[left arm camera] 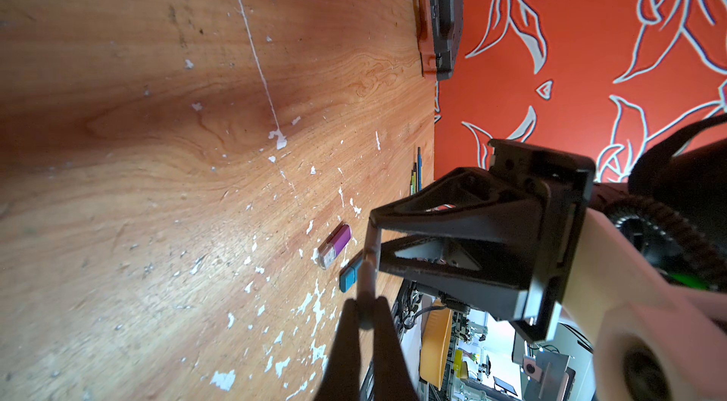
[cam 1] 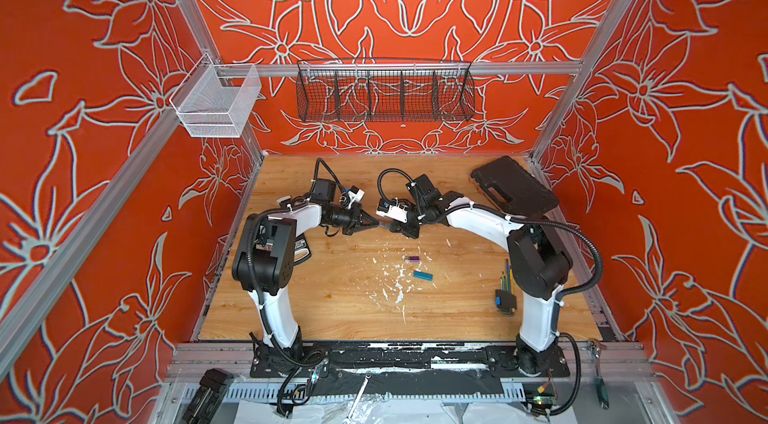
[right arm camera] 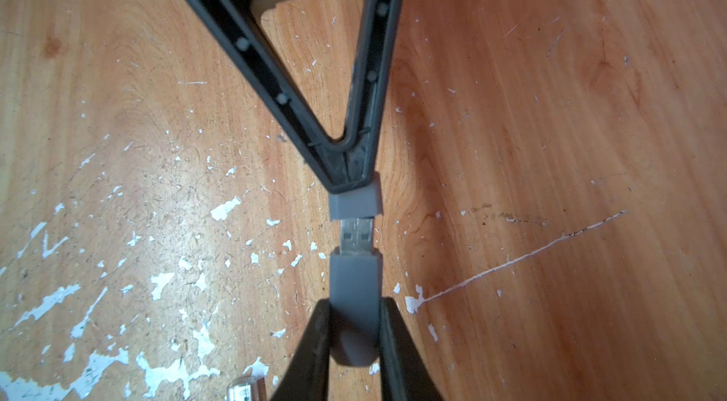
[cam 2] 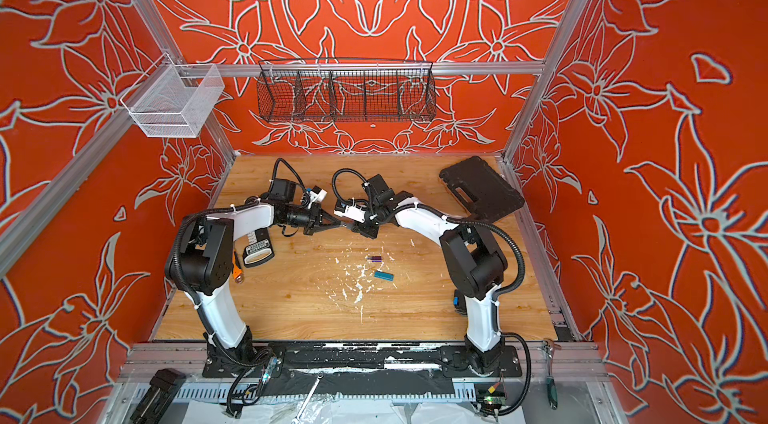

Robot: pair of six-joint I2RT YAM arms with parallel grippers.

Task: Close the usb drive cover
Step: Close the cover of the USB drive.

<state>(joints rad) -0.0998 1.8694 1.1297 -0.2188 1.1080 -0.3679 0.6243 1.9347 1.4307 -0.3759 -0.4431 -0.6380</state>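
My right gripper [right arm camera: 356, 302] is shut on the rounded end of a grey usb drive [right arm camera: 356, 281]. The drive's bare metal plug [right arm camera: 357, 237] points at the grey cover [right arm camera: 356, 202]. My left gripper [right arm camera: 350, 182] is shut on that cover at its fingertips. The plug's tip meets the cover's mouth, and most of the plug shows between them. In the left wrist view, drive and cover form one thin grey strip from my left gripper [left arm camera: 366, 306] to my right gripper [left arm camera: 373, 239]. In both top views the grippers [cam 1: 376, 225] [cam 1: 390, 227] meet tip to tip above the table's middle back.
A purple usb drive [cam 1: 412, 259] and a teal one [cam 1: 422, 275] lie on the wooden table [cam 1: 332, 309] among white paint flecks. A black case [cam 1: 513, 187] sits at the back right, and a holder with pens [cam 1: 506, 297] stands by the right arm's base.
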